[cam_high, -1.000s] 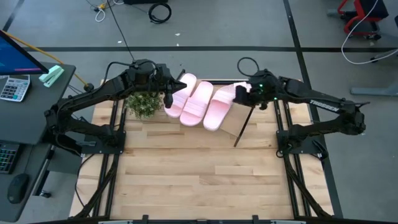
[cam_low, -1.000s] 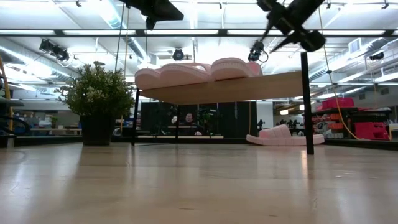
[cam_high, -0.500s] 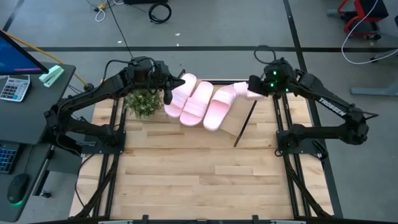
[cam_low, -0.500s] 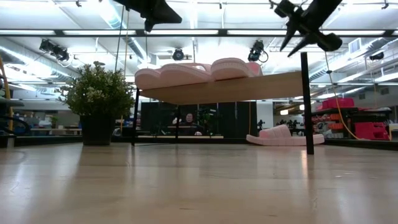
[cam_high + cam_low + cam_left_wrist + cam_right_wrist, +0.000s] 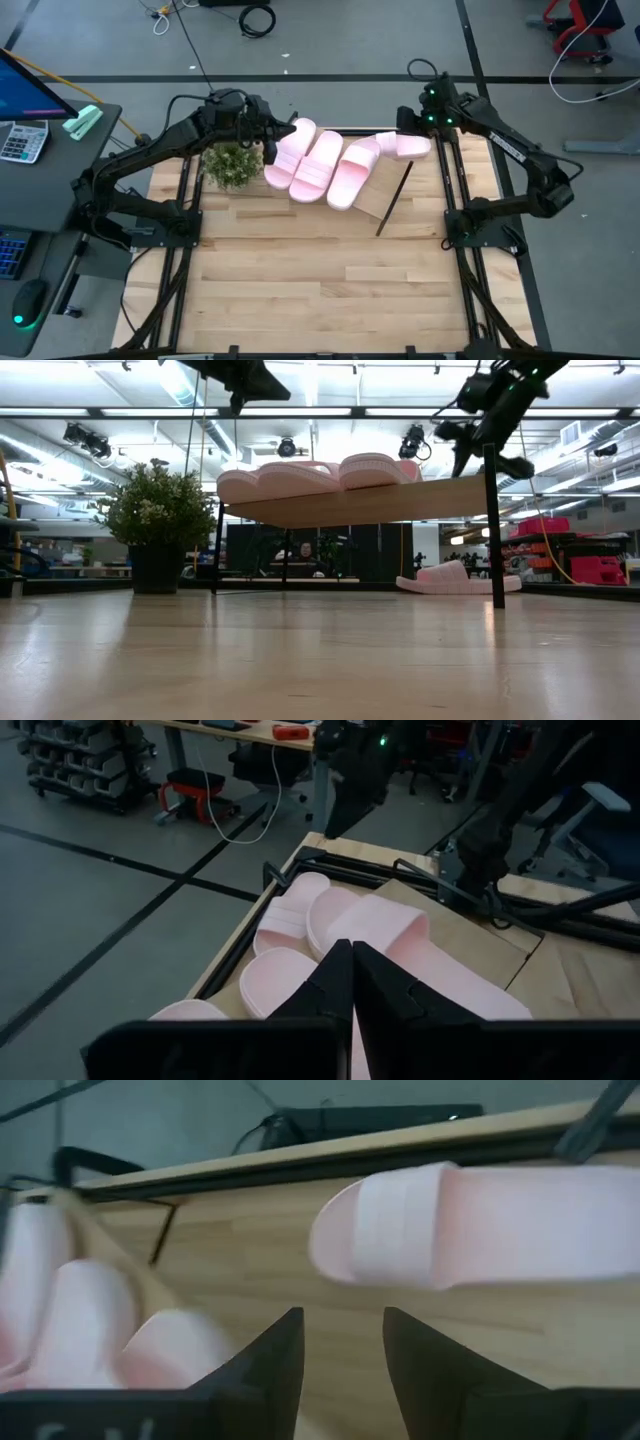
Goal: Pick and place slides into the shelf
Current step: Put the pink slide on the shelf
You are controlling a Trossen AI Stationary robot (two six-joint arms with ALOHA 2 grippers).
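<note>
Three slides (image 5: 318, 164) lie side by side on the shelf (image 5: 378, 196), a slanted light-wood board on thin black legs that stands at the far edge of the bench (image 5: 320, 280). The fourth slide (image 5: 404, 146) lies on the bench just beside the shelf's right end, near the right arm; in the low view it shows low down, beyond the shelf leg (image 5: 491, 525). By this reckoning the task is three-quarters done, and one pick and one placement remain.

The right hand (image 5: 428, 108) hovers above and just beyond the fourth slide. In its wrist view the two dark fingers (image 5: 262, 1357) stand apart with nothing between them, and the slide's strap end lies ahead of them. The left hand (image 5: 270, 133) hangs near the shelf's left end, above the nearest slide. Its fingers (image 5: 352, 982) are pressed together and hold nothing.

The slides are smooth, chunky, pale pink foam, each with a rounded toe and a wide strap band. They should yield a little under pinching and give a matte, fairly grippy surface. The shelf board is flat and pale, with bare space left at its right end. A small potted plant (image 5: 231, 163) stands on the bench just beside the shelf's left end.
</note>
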